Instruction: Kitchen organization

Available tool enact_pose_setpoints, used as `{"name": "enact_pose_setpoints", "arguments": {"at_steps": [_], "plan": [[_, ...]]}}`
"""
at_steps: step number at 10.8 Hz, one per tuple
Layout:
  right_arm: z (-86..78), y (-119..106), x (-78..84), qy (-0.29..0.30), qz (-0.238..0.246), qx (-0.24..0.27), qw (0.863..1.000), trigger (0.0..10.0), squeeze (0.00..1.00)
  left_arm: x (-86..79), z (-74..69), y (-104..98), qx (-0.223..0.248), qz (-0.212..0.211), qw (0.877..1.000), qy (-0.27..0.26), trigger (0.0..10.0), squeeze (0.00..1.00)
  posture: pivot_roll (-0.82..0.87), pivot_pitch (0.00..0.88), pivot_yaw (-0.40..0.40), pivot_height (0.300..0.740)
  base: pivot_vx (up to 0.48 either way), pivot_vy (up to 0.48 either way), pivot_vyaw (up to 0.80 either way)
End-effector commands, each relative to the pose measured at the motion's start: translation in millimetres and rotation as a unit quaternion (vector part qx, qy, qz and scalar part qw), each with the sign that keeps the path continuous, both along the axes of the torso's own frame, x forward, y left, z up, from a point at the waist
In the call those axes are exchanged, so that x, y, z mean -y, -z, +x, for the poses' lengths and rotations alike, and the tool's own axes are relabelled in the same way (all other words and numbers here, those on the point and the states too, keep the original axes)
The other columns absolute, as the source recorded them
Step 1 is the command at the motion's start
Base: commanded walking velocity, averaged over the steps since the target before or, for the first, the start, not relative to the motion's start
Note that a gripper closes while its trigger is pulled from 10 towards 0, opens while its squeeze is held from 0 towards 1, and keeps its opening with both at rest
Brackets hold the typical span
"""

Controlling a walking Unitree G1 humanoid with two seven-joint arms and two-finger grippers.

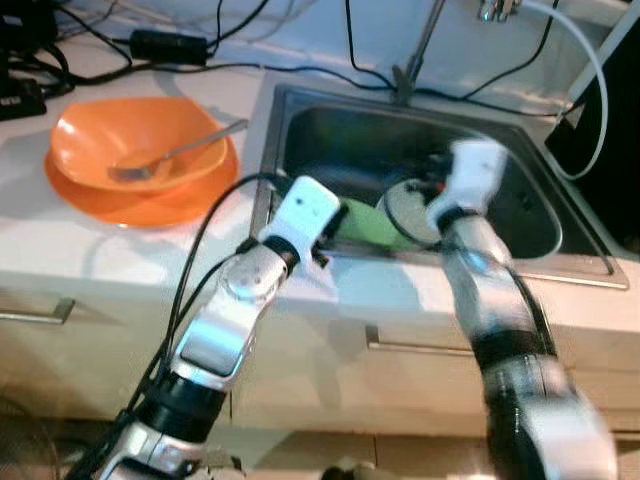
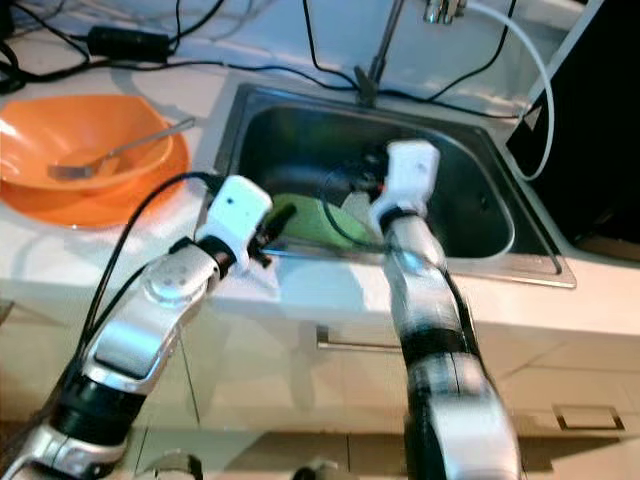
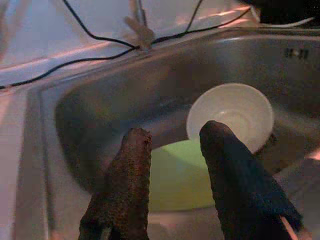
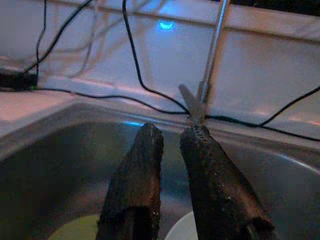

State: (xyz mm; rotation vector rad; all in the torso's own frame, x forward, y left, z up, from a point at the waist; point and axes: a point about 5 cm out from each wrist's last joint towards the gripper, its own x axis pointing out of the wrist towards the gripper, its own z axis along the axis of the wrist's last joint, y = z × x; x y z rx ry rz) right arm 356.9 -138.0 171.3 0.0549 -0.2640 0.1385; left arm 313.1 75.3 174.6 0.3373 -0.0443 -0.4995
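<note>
A steel sink [image 1: 330, 130] is set into the white counter. In it lie a light green plate [image 3: 175, 175] and, against the plate's far side, a white bowl [image 3: 235, 112]. My left gripper [image 3: 175, 132] hovers just past the sink's near left rim and above the green plate, open, with nothing between its fingers. My right gripper [image 4: 172, 131] hangs over the middle of the sink above the bowl. It points at the back wall, and its fingers stand a narrow gap apart, holding nothing.
An orange bowl [image 1: 140, 135] with a metal fork [image 1: 170, 158] sits on an orange plate [image 1: 150, 208] on the counter left of the sink. The faucet [image 1: 420, 50] and black cables run along the back. A black object [image 1: 610, 130] stands at the right.
</note>
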Motion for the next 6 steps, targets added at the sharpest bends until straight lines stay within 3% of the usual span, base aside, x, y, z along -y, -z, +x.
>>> {"name": "enact_pose_setpoints", "arguments": {"at_steps": [1,3,6], "plan": [[-5.6,-5.6,3.1,0.003,0.005,0.013,1.0,10.0,0.0,2.0,-0.8,1.5,0.007,-0.009,1.0,-0.006,10.0,0.0,-0.03,0.032,-0.164,0.719,0.0,0.0,0.0],[-26.8,14.1,4.3,0.007,0.003,-0.004,1.0,10.0,0.0,-2.1,-0.2,0.8,0.025,-0.014,0.999,-0.021,10.0,0.0,-0.04,0.026,-0.158,0.719,0.0,0.0,0.0],[-37.8,25.1,-3.8,0.004,0.007,-0.04,0.999,10.0,0.0,-2.1,1.6,-3.2,0.054,0.008,0.998,-0.02,10.0,0.0,-0.03,0.032,-0.155,0.719,0.0,0.0,0.0]]}}
